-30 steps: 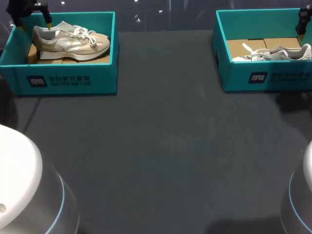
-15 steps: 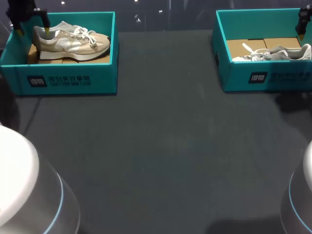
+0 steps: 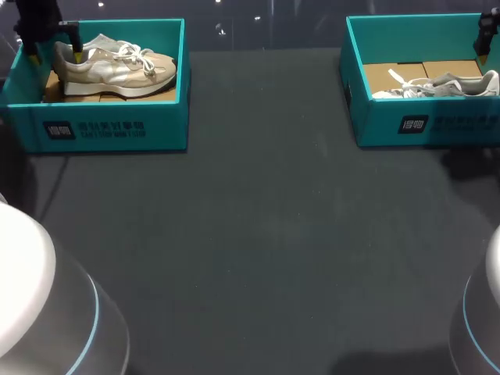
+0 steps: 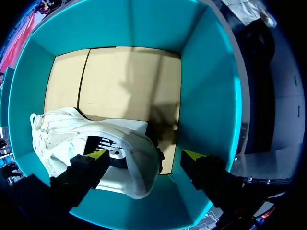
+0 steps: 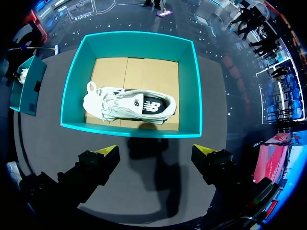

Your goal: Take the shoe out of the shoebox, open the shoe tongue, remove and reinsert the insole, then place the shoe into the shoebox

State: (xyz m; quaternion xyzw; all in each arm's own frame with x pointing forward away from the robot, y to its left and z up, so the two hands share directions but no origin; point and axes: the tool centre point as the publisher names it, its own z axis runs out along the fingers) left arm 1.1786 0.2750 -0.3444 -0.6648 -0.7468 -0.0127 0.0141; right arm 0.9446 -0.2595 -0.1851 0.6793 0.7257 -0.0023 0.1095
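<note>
1. Left gripper (image 4: 145,154): the fingers stand wide apart and hold nothing. You will find it lowered into the heel end of the left shoebox (image 3: 117,129), at the far left corner of the surface (image 3: 258,234).

2. Left shoe (image 4: 91,136): this beige and white trainer lies on the cardboard floor of the left shoebox, sole down, with its toe toward the middle of the surface. In the left wrist view the heel sits between the open fingers. One yellow tip is over the shoe's foot opening. The other is in the gap between the heel and the end wall of the box, apart from the shoe. You cannot tell from either view whether the first tip touches the shoe.

3. Right gripper (image 5: 156,149): the fingers are spread wide and hold nothing. It hangs high over the right shoebox (image 5: 194,86), at the far right corner of the surface.

4. Right shoe (image 5: 129,105): this white trainer with a dark interior lies inside the right shoebox on the cardboard floor, along the wall nearest the gripper. It is well apart from the right gripper's fingers, and its laces are loose at the toe end.
</note>
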